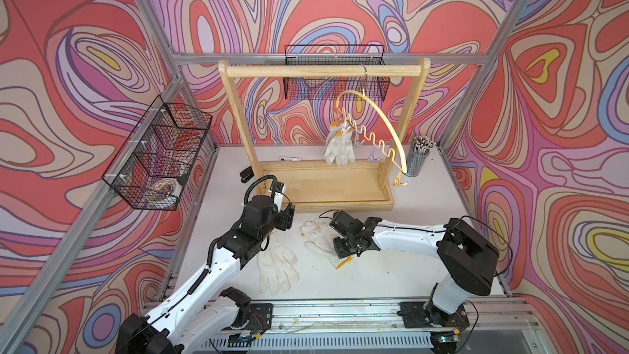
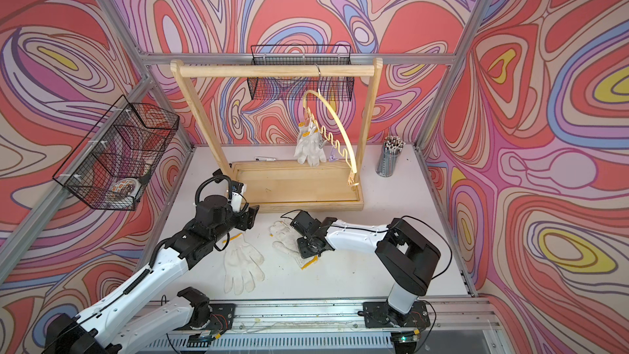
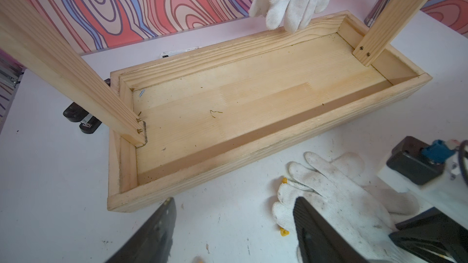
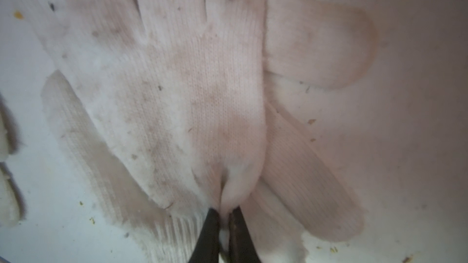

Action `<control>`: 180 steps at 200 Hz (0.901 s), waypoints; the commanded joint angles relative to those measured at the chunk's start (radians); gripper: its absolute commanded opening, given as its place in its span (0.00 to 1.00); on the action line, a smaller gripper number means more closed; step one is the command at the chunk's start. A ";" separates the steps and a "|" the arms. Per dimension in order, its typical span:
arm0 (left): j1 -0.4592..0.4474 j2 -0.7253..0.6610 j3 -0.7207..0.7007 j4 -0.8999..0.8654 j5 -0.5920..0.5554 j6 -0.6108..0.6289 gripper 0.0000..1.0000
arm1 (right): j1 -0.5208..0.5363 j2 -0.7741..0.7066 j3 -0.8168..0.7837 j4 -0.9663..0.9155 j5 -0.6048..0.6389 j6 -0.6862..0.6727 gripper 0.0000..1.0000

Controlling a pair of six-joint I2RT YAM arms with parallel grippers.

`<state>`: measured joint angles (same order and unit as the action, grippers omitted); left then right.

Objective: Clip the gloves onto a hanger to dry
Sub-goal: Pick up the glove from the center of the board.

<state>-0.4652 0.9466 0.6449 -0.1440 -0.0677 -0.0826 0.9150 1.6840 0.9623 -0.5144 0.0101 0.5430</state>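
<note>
Two white gloves hang clipped at the left end of the pale yellow hanger, which is hooked on the wooden rail. One glove lies flat on the table beside my left arm. Another glove lies in front of the wooden base, and more knitted fabric shows beneath it in the right wrist view. My right gripper points down and is shut on a pinched fold of this glove near its cuff. My left gripper hovers open over bare table, nothing between its fingers.
The wooden rail frame stands on a shallow tray base at mid table. Wire baskets hang on the left wall and back wall. A cup of pencils stands at the back right, a black stapler by the frame's left post.
</note>
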 commanded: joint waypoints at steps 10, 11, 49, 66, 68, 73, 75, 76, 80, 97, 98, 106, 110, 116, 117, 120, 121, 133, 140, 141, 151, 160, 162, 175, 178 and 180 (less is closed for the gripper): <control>-0.005 0.019 0.007 0.030 0.029 0.000 0.76 | 0.001 -0.030 0.052 -0.079 0.032 -0.032 0.06; -0.005 0.020 0.007 0.030 0.030 0.001 0.76 | 0.001 -0.030 0.052 -0.079 0.032 -0.032 0.06; -0.005 0.036 0.004 0.044 0.055 0.006 0.76 | 0.000 -0.037 0.099 -0.133 0.045 -0.052 0.09; -0.005 0.041 0.002 0.049 0.065 0.006 0.76 | 0.000 -0.037 0.108 -0.149 0.053 -0.057 0.11; -0.004 0.040 0.002 0.050 0.066 0.007 0.76 | 0.000 -0.037 0.108 -0.150 0.052 -0.057 0.12; -0.005 0.041 0.001 0.049 0.068 0.007 0.76 | 0.000 -0.038 0.109 -0.151 0.053 -0.058 0.12; -0.005 0.041 0.001 0.050 0.069 0.009 0.76 | 0.000 -0.037 0.110 -0.152 0.052 -0.058 0.12; -0.005 0.041 0.001 0.050 0.069 0.009 0.76 | 0.000 -0.037 0.110 -0.152 0.052 -0.058 0.12; -0.005 0.040 0.001 0.050 0.070 0.009 0.76 | 0.001 -0.038 0.110 -0.153 0.053 -0.058 0.11; -0.005 0.039 0.000 0.049 0.076 0.012 0.76 | 0.000 -0.037 0.114 -0.155 0.044 -0.058 0.07; -0.005 0.038 0.000 0.051 0.076 0.012 0.76 | 0.000 -0.037 0.114 -0.156 0.044 -0.058 0.07; -0.005 0.037 0.001 0.052 0.077 0.011 0.76 | 0.000 -0.034 0.118 -0.157 0.040 -0.057 0.06; -0.004 0.036 -0.001 0.053 0.078 0.012 0.76 | 0.000 -0.033 0.119 -0.159 0.039 -0.058 0.06; -0.004 0.035 -0.002 0.053 0.081 0.013 0.76 | 0.001 -0.032 0.124 -0.160 0.038 -0.058 0.07; -0.004 0.036 -0.001 0.053 0.080 0.014 0.76 | 0.001 -0.032 0.125 -0.160 0.039 -0.058 0.08; -0.004 0.036 -0.001 0.053 0.082 0.014 0.76 | 0.000 -0.031 0.126 -0.162 0.038 -0.058 0.09; -0.004 0.036 -0.002 0.053 0.083 0.014 0.76 | 0.000 -0.030 0.126 -0.163 0.038 -0.059 0.09; -0.004 0.037 -0.002 0.055 0.084 0.013 0.76 | 0.000 -0.027 0.133 -0.168 0.038 -0.063 0.11; -0.005 0.037 -0.004 0.055 0.087 0.013 0.76 | 0.000 -0.024 0.135 -0.171 0.038 -0.064 0.12; -0.004 0.037 -0.004 0.054 0.087 0.014 0.76 | 0.000 -0.024 0.135 -0.171 0.037 -0.065 0.12; -0.005 0.035 -0.005 0.056 0.089 0.013 0.76 | 0.000 -0.020 0.137 -0.172 0.034 -0.067 0.13; -0.004 0.034 -0.007 0.056 0.090 0.014 0.76 | 0.000 -0.017 0.139 -0.173 0.032 -0.068 0.14; -0.005 0.034 -0.007 0.056 0.090 0.013 0.76 | 0.000 -0.017 0.139 -0.173 0.032 -0.068 0.14; -0.005 0.031 -0.008 0.057 0.094 0.014 0.76 | 0.000 -0.013 0.143 -0.176 0.027 -0.067 0.14; -0.005 0.030 -0.009 0.058 0.094 0.014 0.76 | 0.001 -0.012 0.144 -0.177 0.026 -0.067 0.15; -0.005 0.030 -0.008 0.057 0.094 0.014 0.76 | 0.001 -0.012 0.145 -0.176 0.025 -0.067 0.15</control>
<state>-0.4652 0.9836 0.6449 -0.1074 0.0097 -0.0788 0.9150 1.6691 1.0847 -0.6712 0.0372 0.4835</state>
